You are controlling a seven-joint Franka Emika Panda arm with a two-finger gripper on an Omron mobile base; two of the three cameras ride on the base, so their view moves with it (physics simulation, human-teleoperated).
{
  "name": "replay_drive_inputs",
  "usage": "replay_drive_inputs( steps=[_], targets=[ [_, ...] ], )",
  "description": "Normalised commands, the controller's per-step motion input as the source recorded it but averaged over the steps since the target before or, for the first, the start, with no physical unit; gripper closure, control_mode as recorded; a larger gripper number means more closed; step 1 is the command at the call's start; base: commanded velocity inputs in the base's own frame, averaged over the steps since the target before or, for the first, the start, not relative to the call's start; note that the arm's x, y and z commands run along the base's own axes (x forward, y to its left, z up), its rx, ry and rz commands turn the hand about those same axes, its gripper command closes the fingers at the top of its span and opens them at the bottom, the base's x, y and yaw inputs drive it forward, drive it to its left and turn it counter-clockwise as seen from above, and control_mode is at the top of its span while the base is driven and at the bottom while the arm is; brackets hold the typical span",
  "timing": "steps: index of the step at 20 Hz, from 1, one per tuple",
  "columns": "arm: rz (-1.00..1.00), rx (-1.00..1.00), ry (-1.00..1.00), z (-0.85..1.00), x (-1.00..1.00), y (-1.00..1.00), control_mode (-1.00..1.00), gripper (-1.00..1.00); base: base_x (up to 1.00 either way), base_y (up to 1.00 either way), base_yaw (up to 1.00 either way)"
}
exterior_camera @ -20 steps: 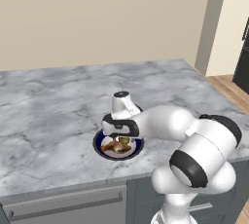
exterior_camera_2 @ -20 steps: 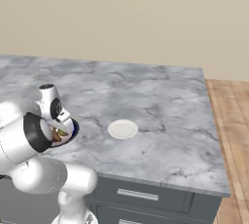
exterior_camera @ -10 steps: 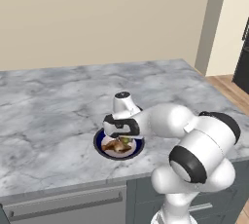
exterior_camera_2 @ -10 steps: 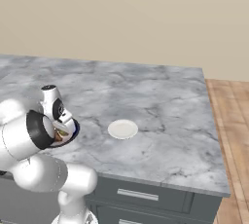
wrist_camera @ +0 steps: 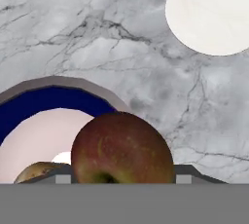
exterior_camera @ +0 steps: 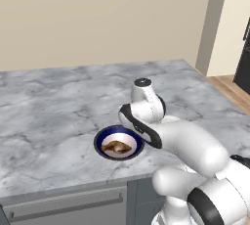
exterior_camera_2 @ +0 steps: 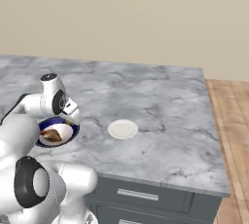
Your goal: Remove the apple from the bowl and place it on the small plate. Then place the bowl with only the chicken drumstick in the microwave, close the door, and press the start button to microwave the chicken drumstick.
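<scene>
You are early in the job: the apple (wrist_camera: 121,147) sits large at the bottom centre of the hand view, hard between the finger tips, so the end effector (wrist_camera: 121,178) looks to be clenched on the fruit and lifted a little above the bowl (wrist_camera: 48,102), whose dark blue rim curves across the lower left of that view. In the left base view the bowl (exterior_camera: 102,140) rests on the marble worktop (exterior_camera: 58,101) at centre frame, holding the chicken drumstick (exterior_camera: 117,146) and no apple that you can see, which fits that judgement. What remains is nearly everything: carry the apple to the small plate (wrist_camera: 211,13), set it down, then move the bowl to the microwave, shut the door and press start. The hand view gives you what the others do not: the apple itself and the plate waiting at its upper right, bare. The right base view shows how the plate (exterior_camera_2: 122,129) lies on the worktop, a little to the right of the bowl (exterior_camera_2: 44,121) and apart from it, while the arm hides the grasp there. The left base view gives the clearest look into the bowl.
</scene>
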Motion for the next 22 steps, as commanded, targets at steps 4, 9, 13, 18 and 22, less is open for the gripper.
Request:
replay_drive_inputs(
  steps=[4,9,13,18,22],
  targets=[
    [0.0,0.11,0.06,0.44,0.21,-1.0,-1.0,1.0,0.0,0.0,0.0],
    [-0.01,0.15,0.24,0.06,0.48,-1.0,-1.0,1.0,0.0,0.0,0.0],
    [0.0,0.07,0.39,-0.28,0.65,-0.79,-1.0,1.0,0.0,0.0,0.0],
    [0.0,0.02,0.22,-0.49,0.63,-0.44,-1.0,1.0,0.0,0.0,0.0],
    [0.0,0.0,0.06,-0.4,0.38,-0.33,-1.0,1.0,0.0,0.0,0.0]
  ],
)
